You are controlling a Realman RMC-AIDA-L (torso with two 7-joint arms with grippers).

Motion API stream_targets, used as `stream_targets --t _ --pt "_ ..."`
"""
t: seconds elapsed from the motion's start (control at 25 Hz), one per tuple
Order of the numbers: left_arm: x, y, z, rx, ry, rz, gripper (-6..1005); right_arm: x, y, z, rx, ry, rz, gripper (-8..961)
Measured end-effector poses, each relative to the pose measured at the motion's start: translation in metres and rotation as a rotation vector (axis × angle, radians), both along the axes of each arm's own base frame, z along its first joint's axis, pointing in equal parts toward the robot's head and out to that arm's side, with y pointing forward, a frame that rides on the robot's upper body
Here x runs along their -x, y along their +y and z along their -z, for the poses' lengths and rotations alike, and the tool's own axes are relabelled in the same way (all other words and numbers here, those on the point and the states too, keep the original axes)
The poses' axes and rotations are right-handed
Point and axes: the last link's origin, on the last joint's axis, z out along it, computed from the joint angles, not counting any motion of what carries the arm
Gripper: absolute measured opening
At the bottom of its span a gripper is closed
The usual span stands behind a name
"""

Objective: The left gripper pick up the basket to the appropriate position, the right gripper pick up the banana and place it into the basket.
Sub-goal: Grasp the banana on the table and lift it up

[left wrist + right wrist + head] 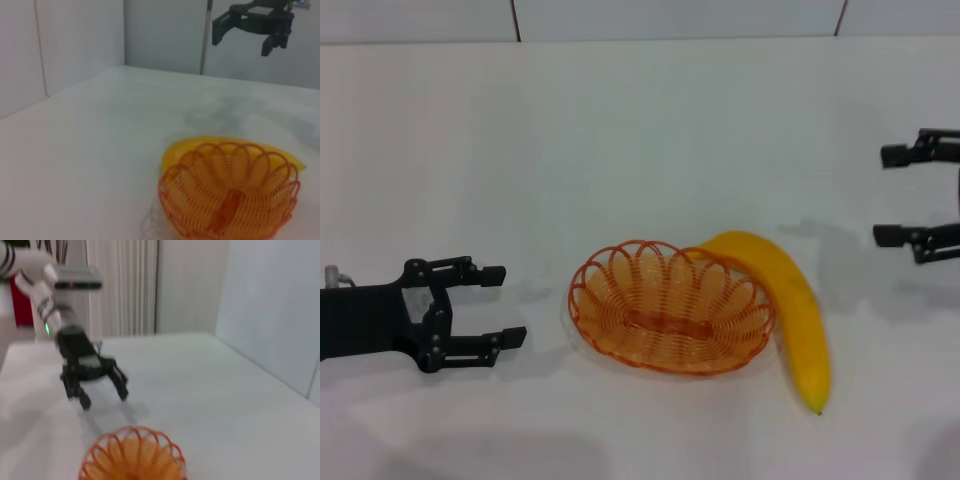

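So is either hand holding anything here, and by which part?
Nothing is held. The left hand is open beside the basket, not touching it; the right hand is open, away from the banana.

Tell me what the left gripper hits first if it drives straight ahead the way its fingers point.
Most likely the basket: the open left gripper points at its near rim, with bare table between. Height is unclear.

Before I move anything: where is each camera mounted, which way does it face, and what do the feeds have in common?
Head view: high, facing down and forward at the table; shows the left gripper, right gripper, basket, banana.
Left wrist view: low, facing across the basket and banana toward the right gripper.
Right wrist view: facing over the basket toward the left gripper.
All share the basket.
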Motion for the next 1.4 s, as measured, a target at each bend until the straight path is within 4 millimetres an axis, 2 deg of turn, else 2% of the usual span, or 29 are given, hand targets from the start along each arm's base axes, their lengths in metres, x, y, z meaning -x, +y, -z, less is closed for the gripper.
stream_targets --t 0.16,0.36,0.52,0.68,0.96,1.4 --pt "-0.003 0.003 -0.001 -0.014 -0.014 0.006 801 0.027 0.013 -0.01 0.027 -0.141 0.044 884" --pt "-0.007 0.006 -0.001 -0.026 -0.032 0.007 801 0.054 0.036 0.002 0.081 -0.306 0.156 884" --pt "-0.01 0.01 -0.001 -0.037 -0.04 0.014 801 0.063 0.045 0.009 0.099 -0.332 0.214 885" --pt "-0.014 0.014 -0.001 -0.042 -0.049 0.025 801 0.066 0.051 0.02 0.116 -0.339 0.258 886" --pt "-0.016 0.015 0.001 -0.038 -0.054 0.028 802 0.059 0.059 0.057 0.157 -0.394 0.287 884" --pt "-0.015 0.015 0.0 -0.039 -0.053 0.027 802 0.046 0.063 0.084 0.17 -0.435 0.302 886"
